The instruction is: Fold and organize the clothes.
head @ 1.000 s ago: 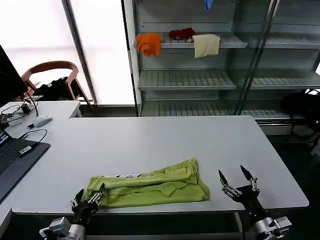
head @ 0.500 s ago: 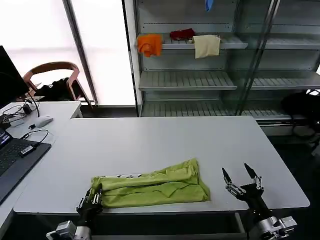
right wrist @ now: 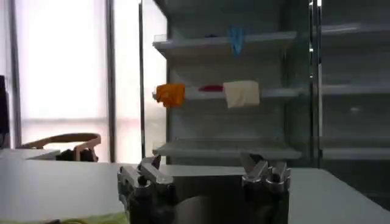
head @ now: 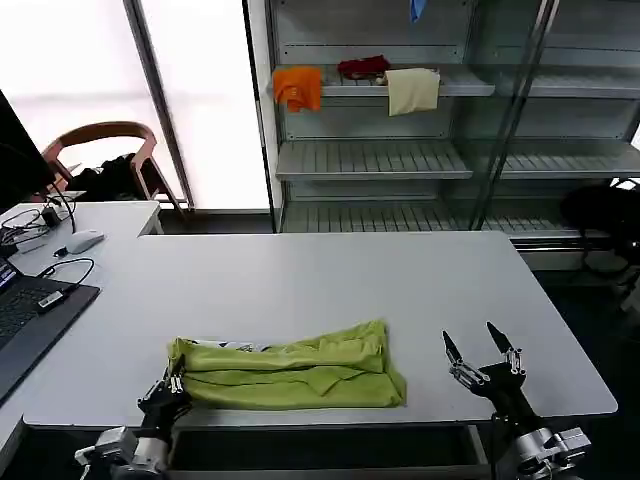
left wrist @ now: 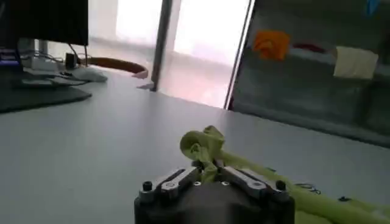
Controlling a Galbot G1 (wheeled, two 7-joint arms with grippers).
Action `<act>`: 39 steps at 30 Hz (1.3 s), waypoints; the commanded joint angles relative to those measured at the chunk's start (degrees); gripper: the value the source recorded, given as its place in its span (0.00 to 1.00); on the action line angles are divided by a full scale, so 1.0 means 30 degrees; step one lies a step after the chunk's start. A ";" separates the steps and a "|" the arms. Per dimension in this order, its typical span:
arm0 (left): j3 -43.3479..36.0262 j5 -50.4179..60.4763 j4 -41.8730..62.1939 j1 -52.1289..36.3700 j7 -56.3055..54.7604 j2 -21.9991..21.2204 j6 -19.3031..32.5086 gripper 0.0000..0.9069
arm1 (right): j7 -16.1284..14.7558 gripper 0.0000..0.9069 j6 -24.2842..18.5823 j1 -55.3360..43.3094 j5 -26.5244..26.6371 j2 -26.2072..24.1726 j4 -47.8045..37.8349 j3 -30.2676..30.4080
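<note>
Head view, T-shirt [head: 290,364]: one lime yellow-green shirt, folded into a long band on the white table [head: 320,280], close to the near edge and a little left of centre.
Head view, long axis: runs left to right, nearly parallel to the table's near edge; the right end is squarer and taller, the left end narrows to a bunched corner.
Head view, print: a sliver of white graphic shows along the far edge near the left end.
Head view, left gripper [head: 172,385]: at the near-left table edge, its fingers pinched together on the shirt's left corner.
Head view, right gripper [head: 480,351]: near the near-right table edge, clear of the shirt's right end, its two fingers spread wide with nothing between them.
Head view, shelf rack [head: 420,150]: far behind the table; on its upper shelf lie three cloths, one orange cloth [head: 298,87], one dark red cloth [head: 363,67], one cream cloth [head: 412,90].
Head view, left side: one laptop [head: 25,320] at the table's left edge, one mouse [head: 84,241] on a second desk beyond it, one wooden chair [head: 105,150] farther off.
Left wrist view, left gripper [left wrist: 207,173]: fingers closed on a puckered tuft of the T-shirt [left wrist: 201,146], which stands up just beyond the fingertips; the rest of the fabric trails off along the table [left wrist: 91,152].
Right wrist view, right gripper [right wrist: 204,170]: fingers set well apart, holding nothing, above the table [right wrist: 61,189].
Right wrist view, T-shirt [right wrist: 91,218]: a thin strip of yellow-green beside the gripper body.
</note>
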State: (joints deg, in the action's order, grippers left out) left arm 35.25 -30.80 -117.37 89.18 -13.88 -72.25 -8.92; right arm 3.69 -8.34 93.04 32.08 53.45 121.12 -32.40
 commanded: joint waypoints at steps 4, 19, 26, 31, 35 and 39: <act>0.6918 -0.3118 0.0848 -0.0147 -0.0045 0.3719 -0.0005 0.00 | -0.0003 1.00 0.0197 -0.0574 -0.0059 -0.0027 0.0045 0.0496; 0.6453 -0.2586 -0.3592 0.0447 0.0700 0.2896 -0.0847 0.00 | 0.0039 1.00 0.0381 -0.1142 -0.0139 -0.0129 0.0053 0.1000; -0.0844 0.2514 -0.3774 -0.0693 0.1347 0.1853 0.0340 0.01 | 0.0043 1.00 0.0329 -0.0837 -0.0319 0.0075 0.0118 0.0888; -0.4058 0.4696 -0.2864 -0.0982 0.1470 0.1021 0.0973 0.00 | 0.0054 1.00 0.0288 -0.0687 -0.0466 0.0233 0.0110 0.0852; -0.5152 0.5647 -0.2544 -0.0923 0.1523 0.0604 0.1327 0.01 | 0.0048 1.00 0.0288 -0.0670 -0.0462 0.0233 0.0121 0.0755; -0.5804 0.6547 -0.1966 -0.0801 0.1570 0.0439 0.1722 0.01 | 0.0047 1.00 0.0280 -0.0677 -0.0464 0.0265 0.0128 0.0772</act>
State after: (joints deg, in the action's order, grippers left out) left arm 29.92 -20.49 -124.26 87.35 -9.78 -68.97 -5.83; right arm 3.82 -7.48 91.00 30.77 54.13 121.43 -30.08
